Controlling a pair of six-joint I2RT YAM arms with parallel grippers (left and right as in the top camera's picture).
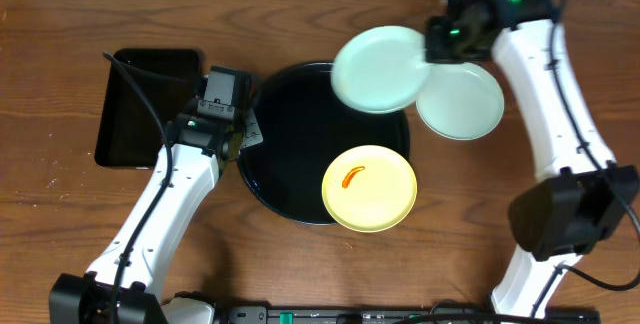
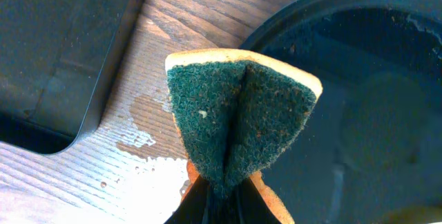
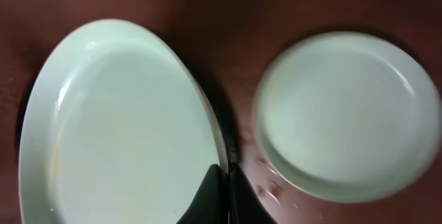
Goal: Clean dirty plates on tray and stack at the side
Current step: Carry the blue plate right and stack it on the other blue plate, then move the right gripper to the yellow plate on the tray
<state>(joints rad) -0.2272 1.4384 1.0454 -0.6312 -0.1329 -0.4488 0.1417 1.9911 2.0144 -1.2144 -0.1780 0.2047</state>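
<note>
Watch the R gripper (image 1: 432, 46) first. It's got one mint plate (image 1: 378, 69) by the rim only, fingers pinched thin on the edge (bottom centre of the R wrist view). An edge grip on a glossy plate can pivot or slip, esp. if it's wet.

That plate hangs over the upper-right rim of the round tray (image 1: 270, 164), just beside the 2nd mint plate (image 1: 462, 102), which sits on the table (image 1: 50, 214) right of the tray. If you set it down off-centre, the rims may clash & the stack ends up skewed. Too fast, & you could shove the lower plate sideways.

The yellow plate (image 1: 369, 188) is at the tray's lower right, overhanging the rim, w/ an orange smear on it, so not yet wiped. Press on its outer side & it could tip off.

The L gripper (image 1: 243, 136) is at the tray's left rim, clamped on a folded sponge (image 2: 242, 113), green scour side out. The water drops (image 2: 141, 144) on the wood below it could make things slide.

Pose: the L arm reaches up from the bottom left of the overhead frame. The R arm runs from lower right up to the top right, wrist bent back toward frame centre.
</note>
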